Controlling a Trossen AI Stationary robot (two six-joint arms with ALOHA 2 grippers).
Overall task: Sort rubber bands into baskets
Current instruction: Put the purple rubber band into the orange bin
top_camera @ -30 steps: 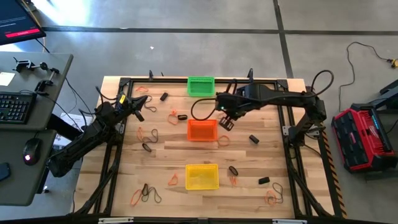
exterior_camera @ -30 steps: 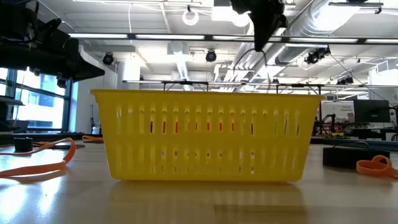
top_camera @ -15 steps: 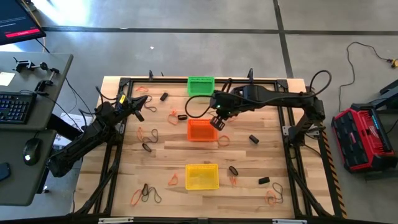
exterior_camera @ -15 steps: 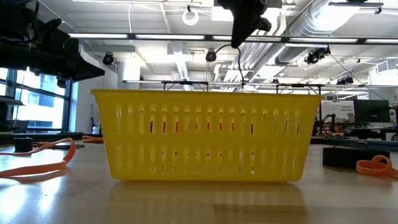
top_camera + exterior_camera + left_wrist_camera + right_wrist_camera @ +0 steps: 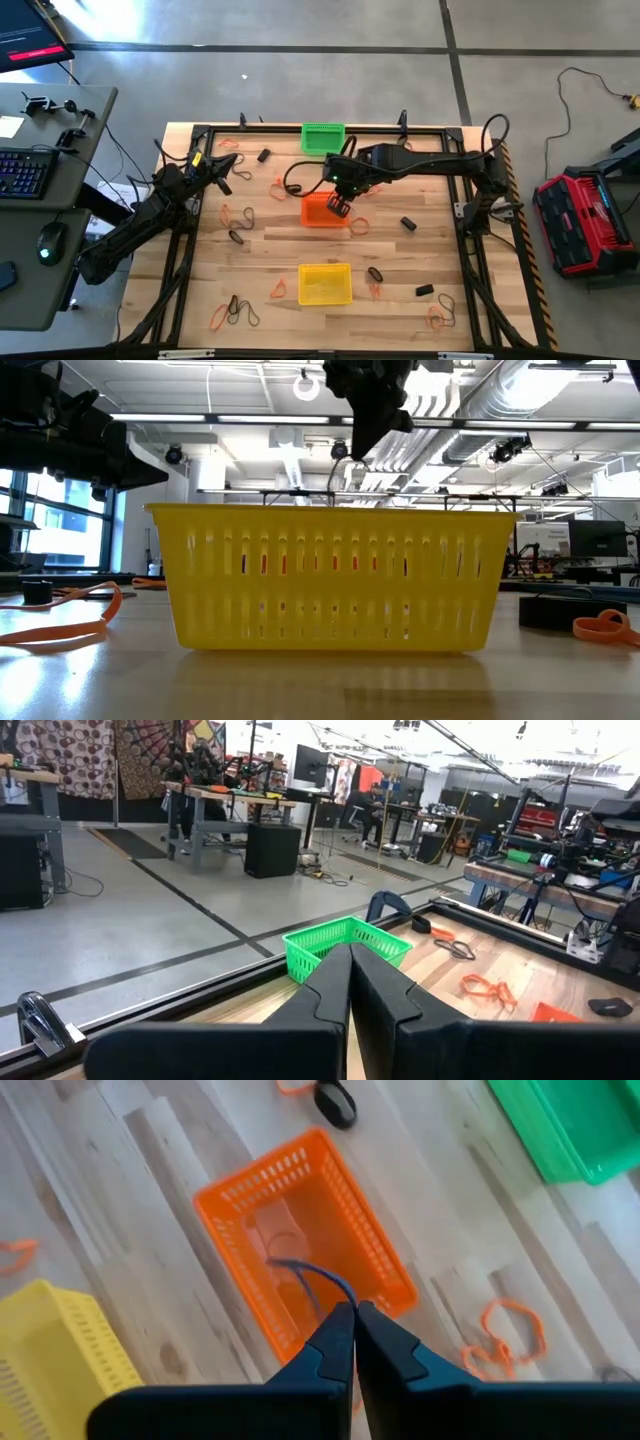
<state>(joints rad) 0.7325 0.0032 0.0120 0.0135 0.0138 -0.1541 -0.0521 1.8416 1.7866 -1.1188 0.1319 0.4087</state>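
My right gripper (image 5: 338, 207) hangs over the orange basket (image 5: 318, 212), shut on a thin dark rubber band (image 5: 308, 1278); it also shows high in the low view (image 5: 362, 445). The green basket (image 5: 323, 138) stands at the far edge and the yellow basket (image 5: 325, 283) toward the near edge. Loose orange bands (image 5: 237, 214) and short thick black bands (image 5: 408, 222) lie scattered on the wooden table. My left gripper (image 5: 228, 172) waits shut at the table's left side, pointing level toward the green basket (image 5: 345, 942). My right gripper pinches the thin dark band at one end of its loop (image 5: 342, 1294) between the two fingertips, coming steeply from above. The band (image 5: 332, 480) hangs slack below the fingers over the orange basket's inside; whether its lower end (image 5: 274, 1263) touches the basket I cannot tell.
A black metal frame (image 5: 470, 215) borders the table on all sides. More bands lie near the front left (image 5: 235, 312) and front right (image 5: 436, 318). A desk with keyboard and mouse (image 5: 25, 170) stands left of the table, and a red case (image 5: 580, 225) right of it.
My right gripper has moved toward the table's left edge and slightly down, tipping more steeply downward, from beside the orange basket's right end to above its inside. The thin band has travelled with it, dangling below the fingers.
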